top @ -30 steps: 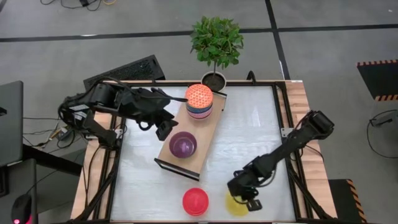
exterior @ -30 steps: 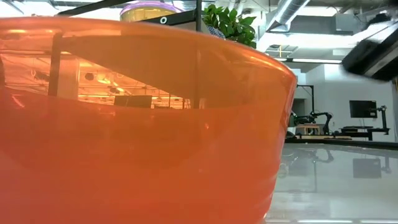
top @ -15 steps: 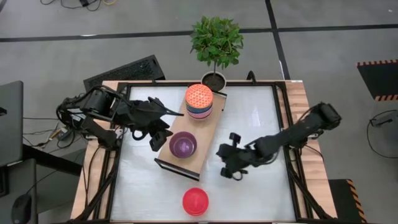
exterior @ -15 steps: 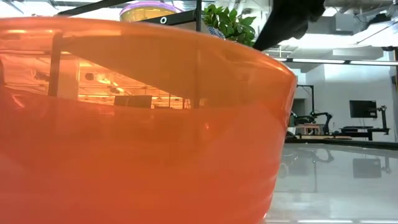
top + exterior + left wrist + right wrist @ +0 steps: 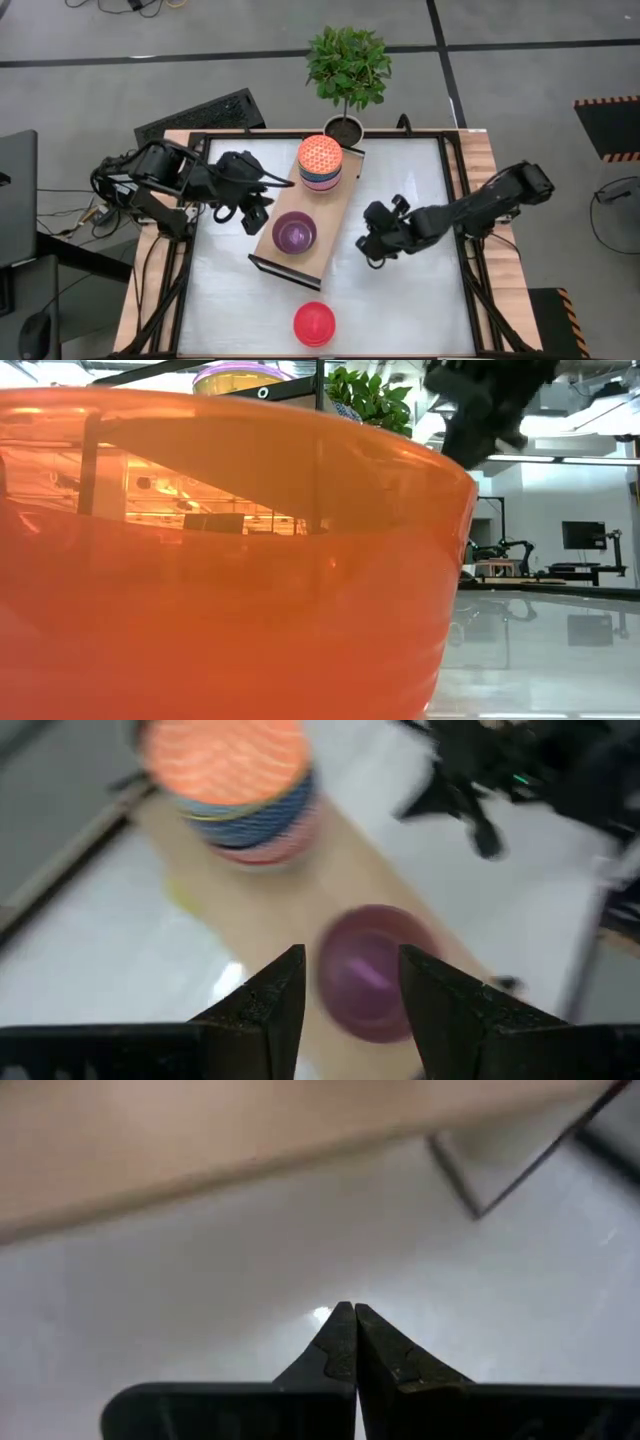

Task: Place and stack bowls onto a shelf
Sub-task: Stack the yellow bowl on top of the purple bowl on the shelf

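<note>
Shelf (image 5: 330, 215): set diagonally across the middle of the white table (image 5: 400, 300), far end beside the potted plant (image 5: 348, 68)

Stack of patterned bowls (image 5: 320, 163): on the far end of the shelf, orange-red patterned bowl on top, blue-white and red-white rims showing beneath

Purple bowl (image 5: 294, 233): upright on the shelf board, nearer the front end, apart from the stack

Red bowl (image 5: 314, 324): on the table near the front edge, well clear of the shelf; fills most of the low view (image 5: 220, 580)

Left gripper (image 5: 256, 208): just beside the left long edge of the shelf, level with the gap between stack and purple bowl. Fingers (image 5: 262, 1005) parted, nothing between them; purple bowl (image 5: 372, 972) visible through the gap in the left wrist view, stack (image 5: 238, 785) beyond

Right gripper (image 5: 372, 242): over bare table just to the right of the shelf, near its front half. Fingers (image 5: 338, 1342) pressed together tip to tip, gripping nothing; pale shelf edge (image 5: 200, 1130) ahead in the right wrist view
</note>
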Robot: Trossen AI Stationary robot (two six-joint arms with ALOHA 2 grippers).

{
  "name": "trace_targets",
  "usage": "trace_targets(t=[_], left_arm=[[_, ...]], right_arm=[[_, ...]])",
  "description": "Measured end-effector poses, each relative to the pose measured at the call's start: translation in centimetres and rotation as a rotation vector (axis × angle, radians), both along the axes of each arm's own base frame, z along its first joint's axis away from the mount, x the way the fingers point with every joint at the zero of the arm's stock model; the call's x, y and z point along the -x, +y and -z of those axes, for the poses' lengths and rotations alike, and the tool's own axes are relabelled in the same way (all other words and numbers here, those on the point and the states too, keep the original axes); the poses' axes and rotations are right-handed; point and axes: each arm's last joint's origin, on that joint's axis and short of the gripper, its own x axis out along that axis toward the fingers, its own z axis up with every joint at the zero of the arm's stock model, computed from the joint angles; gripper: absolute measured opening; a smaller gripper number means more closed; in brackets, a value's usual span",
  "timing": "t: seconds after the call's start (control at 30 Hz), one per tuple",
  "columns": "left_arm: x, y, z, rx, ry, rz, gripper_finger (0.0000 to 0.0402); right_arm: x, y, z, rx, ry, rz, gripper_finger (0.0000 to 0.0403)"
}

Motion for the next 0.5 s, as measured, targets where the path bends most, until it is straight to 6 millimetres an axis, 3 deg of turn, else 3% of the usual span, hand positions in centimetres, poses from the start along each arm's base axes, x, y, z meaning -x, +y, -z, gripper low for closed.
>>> trace_targets(t=[0.23,0.4,0.5], left_arm=[[0.8,1.7,1.7,-0.151,0.095,-0.180,0.0143],[4.4,5.0,2.2,-0.162,0.024,-0.377,0.0143],[6.5,6.8,4.0,-0.145,-0.057,-0.446,0.0143]], right_arm=[[-0.3,0.0,4.1,-0.207,-0.082,-0.059,0.0017],[0.4,0.5,4.7,-0.286,-0.042,-0.065,0.0024],[0.5,0.9,4.8,-0.325,-0.036,-0.078,0.0022]])
